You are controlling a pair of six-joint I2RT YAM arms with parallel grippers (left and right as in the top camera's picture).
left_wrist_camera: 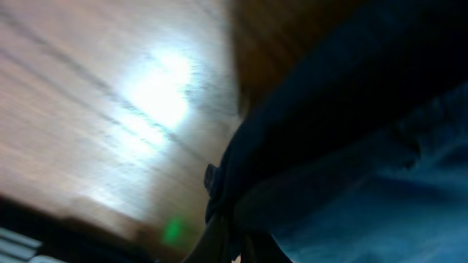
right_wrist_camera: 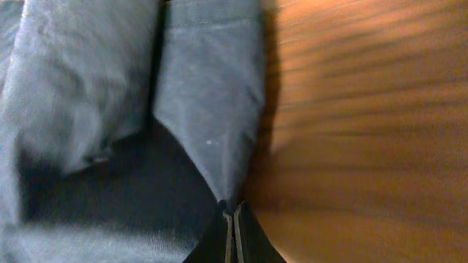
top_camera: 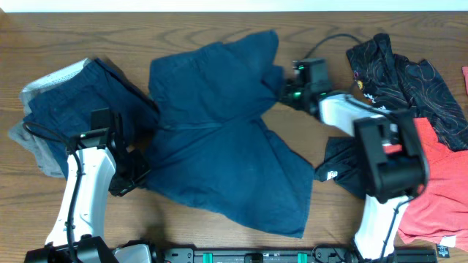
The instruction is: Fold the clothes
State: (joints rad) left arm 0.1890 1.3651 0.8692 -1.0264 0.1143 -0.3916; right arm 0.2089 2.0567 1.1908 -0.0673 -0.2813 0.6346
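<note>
Large navy-blue shorts (top_camera: 227, 131) lie spread in the middle of the table, partly doubled over. My left gripper (top_camera: 137, 169) is shut on their left edge; in the left wrist view the cloth (left_wrist_camera: 351, 146) bunches into the fingertips (left_wrist_camera: 232, 245). My right gripper (top_camera: 284, 86) is shut on the shorts' right upper corner; in the right wrist view the cloth (right_wrist_camera: 212, 95) tapers to a point between the closed fingers (right_wrist_camera: 232, 219).
Another navy garment with a grey waistband (top_camera: 66, 109) lies piled at the left. A black printed garment (top_camera: 398, 77), a small black one (top_camera: 340, 172) and a red one (top_camera: 439, 183) lie at the right. Bare wood shows along the back edge.
</note>
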